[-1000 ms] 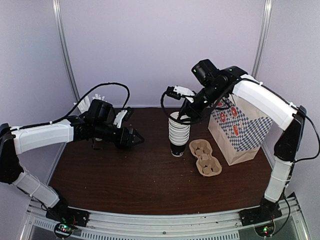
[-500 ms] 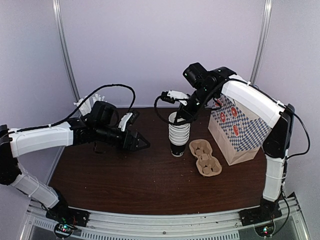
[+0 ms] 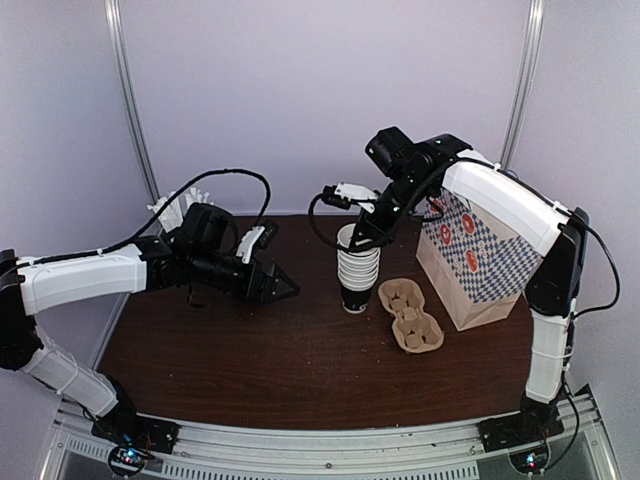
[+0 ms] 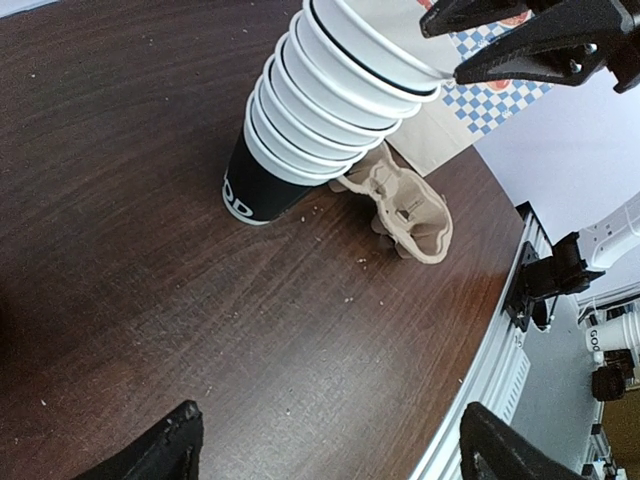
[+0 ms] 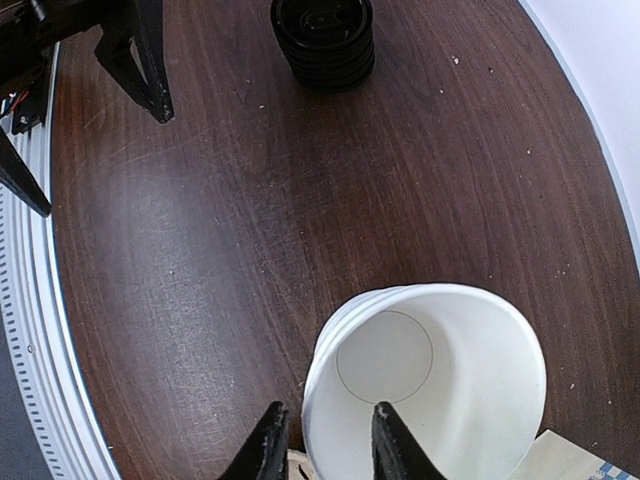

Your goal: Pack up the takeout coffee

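on lowest cup [image 4: 262, 188], below right hand [image 5: 325, 440]: white letters "od".

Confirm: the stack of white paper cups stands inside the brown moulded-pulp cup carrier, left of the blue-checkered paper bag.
Not inside: the stack of white paper cups stands on the dark wooden table beside the brown moulded-pulp cup carrier, left of the blue-checkered paper bag; the left wrist view shows it.

We find the right arm lower and further left than a second ago, bringing the right gripper [image 3: 354, 238] down to the top rim of the stack of white cups [image 3: 358, 266], with its jaws drawn narrower. The left gripper [image 3: 286, 289] sits further right, nearer that stack.
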Action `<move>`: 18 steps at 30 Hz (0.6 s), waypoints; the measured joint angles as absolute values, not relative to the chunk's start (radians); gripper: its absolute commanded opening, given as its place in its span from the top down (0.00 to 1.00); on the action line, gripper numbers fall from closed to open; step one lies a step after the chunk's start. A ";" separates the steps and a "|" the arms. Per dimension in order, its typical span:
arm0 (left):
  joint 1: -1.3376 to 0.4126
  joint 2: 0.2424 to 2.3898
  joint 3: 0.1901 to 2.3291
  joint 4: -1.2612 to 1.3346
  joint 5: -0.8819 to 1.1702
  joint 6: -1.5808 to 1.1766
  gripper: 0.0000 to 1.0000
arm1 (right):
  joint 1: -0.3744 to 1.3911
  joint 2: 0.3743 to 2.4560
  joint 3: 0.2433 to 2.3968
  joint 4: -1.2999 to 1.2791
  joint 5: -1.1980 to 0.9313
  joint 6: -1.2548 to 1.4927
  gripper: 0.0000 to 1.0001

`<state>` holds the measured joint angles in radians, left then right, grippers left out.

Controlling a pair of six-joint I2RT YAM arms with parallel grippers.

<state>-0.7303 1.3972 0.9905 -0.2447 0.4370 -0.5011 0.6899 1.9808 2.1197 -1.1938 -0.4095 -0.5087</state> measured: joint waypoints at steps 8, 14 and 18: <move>-0.730 1.397 0.987 -0.244 0.423 -0.501 0.11 | 0.701 1.981 2.103 -1.199 -0.402 -0.510 0.71; -0.730 1.397 0.987 -0.244 0.422 -0.501 0.11 | 0.710 1.983 2.101 -1.203 -0.394 -0.512 0.78; -0.730 1.398 0.987 -0.244 0.422 -0.502 0.11 | 0.709 1.983 2.100 -1.204 -0.384 -0.512 0.77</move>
